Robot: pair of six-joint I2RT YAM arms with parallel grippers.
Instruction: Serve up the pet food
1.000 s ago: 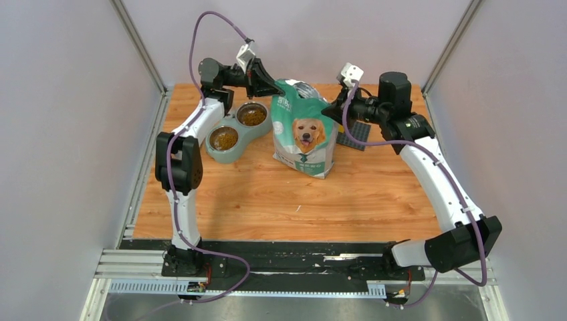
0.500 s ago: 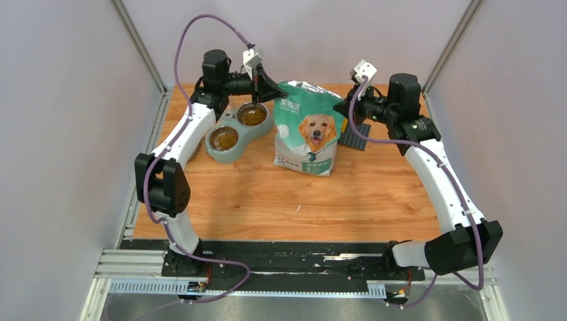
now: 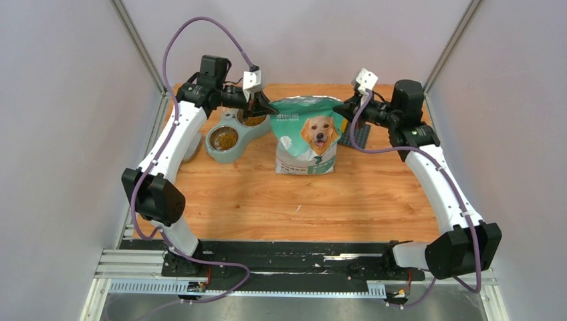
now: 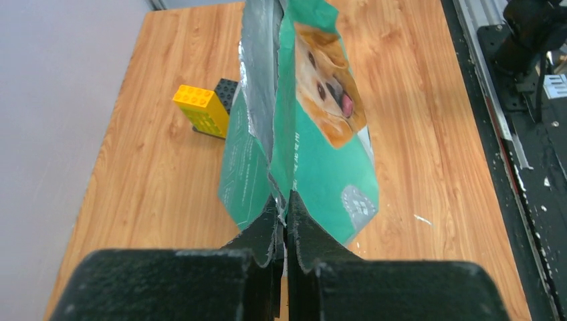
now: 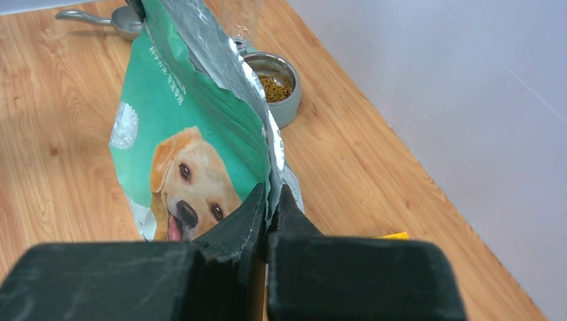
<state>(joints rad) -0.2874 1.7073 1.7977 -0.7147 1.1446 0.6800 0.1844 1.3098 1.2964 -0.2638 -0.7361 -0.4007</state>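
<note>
Looking at where the pet food (image 3: 224, 138) sits: brown kibble fills both cups of the green double bowl (image 3: 246, 137). That bowl lies right under the left gripper (image 3: 264, 105) and a bit to its outer side, well apart from the right gripper (image 3: 341, 110), so the left arm is the nearer one by a lot. Whatever is inside the bag (image 3: 309, 137) I can't see, because the mouth is pulled flat. Both sets of jaws are pressed together, each pinching a top corner of the bag: the left on the corner toward the bowl, the right on the opposite one. So the top edge runs in a straight line from one set of jaws to the other, with the bag hanging upright below it, its base on the worktop (image 3: 267, 200). My guess is the next move turns on that line, and any tip toward the food side goes the left jaws' way. A grey scoop (image 5: 124, 19) lies past the bag from the right jaws. A yellow brick (image 4: 197, 107) sits on a dark plate (image 3: 354, 136) just below the right jaws.
</note>
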